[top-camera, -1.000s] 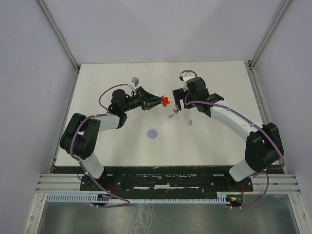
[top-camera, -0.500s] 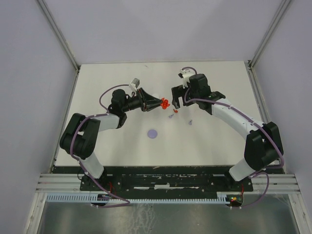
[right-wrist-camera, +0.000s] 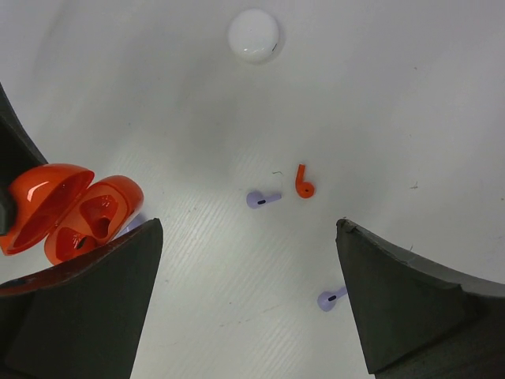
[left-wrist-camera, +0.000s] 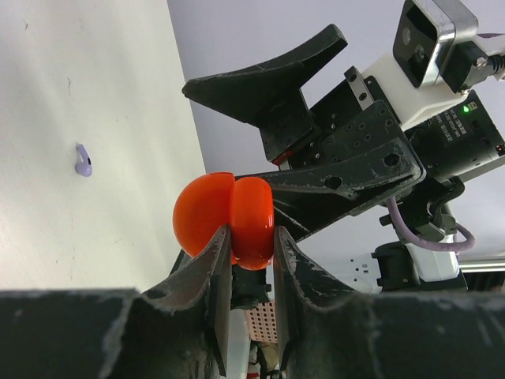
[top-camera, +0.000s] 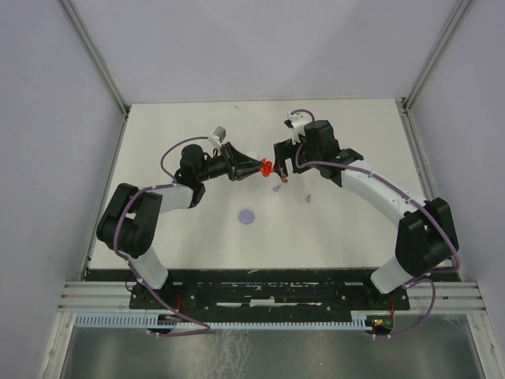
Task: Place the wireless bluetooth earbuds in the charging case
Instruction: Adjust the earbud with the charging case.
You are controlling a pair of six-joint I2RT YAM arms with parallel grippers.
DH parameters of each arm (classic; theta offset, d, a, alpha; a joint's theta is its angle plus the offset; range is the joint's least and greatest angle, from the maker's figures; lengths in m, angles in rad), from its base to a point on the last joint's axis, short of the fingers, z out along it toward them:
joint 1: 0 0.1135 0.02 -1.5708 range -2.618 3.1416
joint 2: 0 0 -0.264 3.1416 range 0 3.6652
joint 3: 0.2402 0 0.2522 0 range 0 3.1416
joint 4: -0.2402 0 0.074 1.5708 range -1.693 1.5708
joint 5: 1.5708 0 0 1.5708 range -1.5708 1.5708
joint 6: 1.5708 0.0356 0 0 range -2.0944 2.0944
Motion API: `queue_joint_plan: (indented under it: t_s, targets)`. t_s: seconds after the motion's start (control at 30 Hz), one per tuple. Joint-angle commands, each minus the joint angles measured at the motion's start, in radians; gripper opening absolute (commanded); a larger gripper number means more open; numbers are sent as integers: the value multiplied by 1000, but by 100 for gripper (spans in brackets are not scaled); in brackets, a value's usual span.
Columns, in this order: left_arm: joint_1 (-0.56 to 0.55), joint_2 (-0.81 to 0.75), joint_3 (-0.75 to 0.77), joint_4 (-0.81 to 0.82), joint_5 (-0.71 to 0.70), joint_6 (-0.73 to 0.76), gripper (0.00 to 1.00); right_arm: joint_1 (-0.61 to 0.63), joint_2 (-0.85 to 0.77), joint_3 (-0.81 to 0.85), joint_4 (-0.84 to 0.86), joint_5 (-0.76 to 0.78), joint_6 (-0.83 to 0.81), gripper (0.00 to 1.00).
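The charging case [right-wrist-camera: 67,209] is orange-red and its lid stands open, showing two sockets. My left gripper [left-wrist-camera: 248,237] is shut on the charging case [left-wrist-camera: 237,221] and holds it above the table [top-camera: 268,167]. My right gripper [right-wrist-camera: 248,227] is open and empty, hovering just right of the case [top-camera: 286,164]. On the table below lie a red earbud [right-wrist-camera: 303,183] and two pale purple earbuds [right-wrist-camera: 262,198] [right-wrist-camera: 331,298]. One purple earbud [left-wrist-camera: 83,160] shows in the left wrist view.
A white round disc [right-wrist-camera: 254,35] lies beyond the earbuds. A pale purple disc [top-camera: 248,215] sits nearer the arm bases, left of centre. Grey walls close the white table [top-camera: 355,229] on three sides.
My right gripper has moved a little left and away from the bases, closer to the held case. The left gripper has kept hold of the case, with almost no motion.
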Motion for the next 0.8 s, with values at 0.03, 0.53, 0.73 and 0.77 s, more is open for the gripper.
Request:
queue_joint_plan:
  t_s: [0.03, 0.53, 0.73, 0.77]
  targets:
    - [1, 10, 8, 15, -7, 51, 3, 26, -47, 10, 30, -6, 3, 99]
    - [1, 35, 17, 25, -27, 46, 3, 73, -88, -21, 8, 47, 2, 98]
    - [16, 18, -3, 56, -47, 21, 3, 67, -67, -3, -57, 239, 47, 100]
    - [25, 12, -16, 81, -54, 8, 3, 62, -54, 7, -76, 258, 50, 100]
